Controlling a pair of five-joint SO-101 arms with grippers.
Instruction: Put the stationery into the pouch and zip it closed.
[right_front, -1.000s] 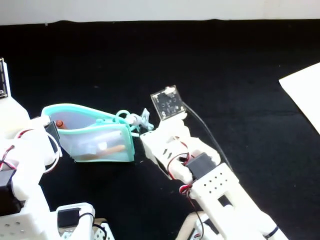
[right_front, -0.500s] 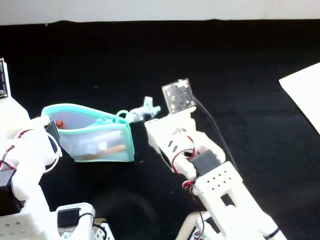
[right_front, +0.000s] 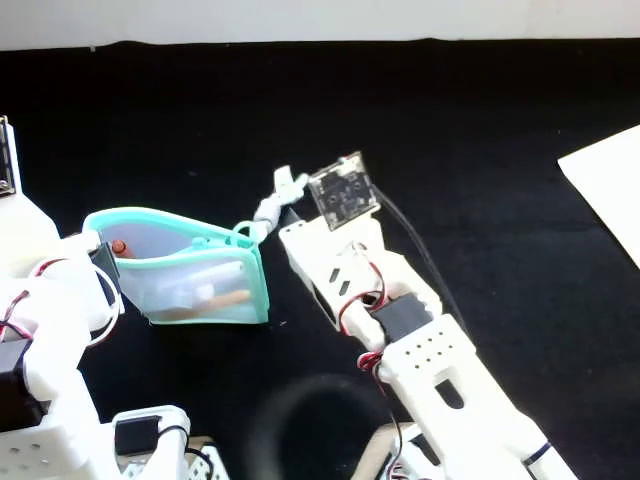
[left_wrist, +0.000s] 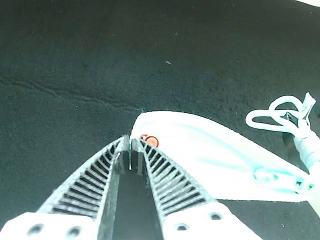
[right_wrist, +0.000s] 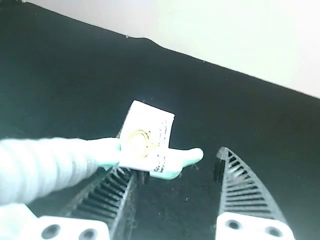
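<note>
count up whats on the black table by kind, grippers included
grippers: 2, the left gripper and the right gripper
pouch: 1
white sheet: 1
stationery inside the pouch: too unclear to count, left out
total: 4

Nothing legible shows anywhere. The small white tag (right_wrist: 147, 140) on the pale ribbed cord (right_wrist: 50, 162) of the translucent mint-edged pouch (right_front: 190, 275) bears a yellowish ring mark and a strip of dark print, too blurred to read.
</note>
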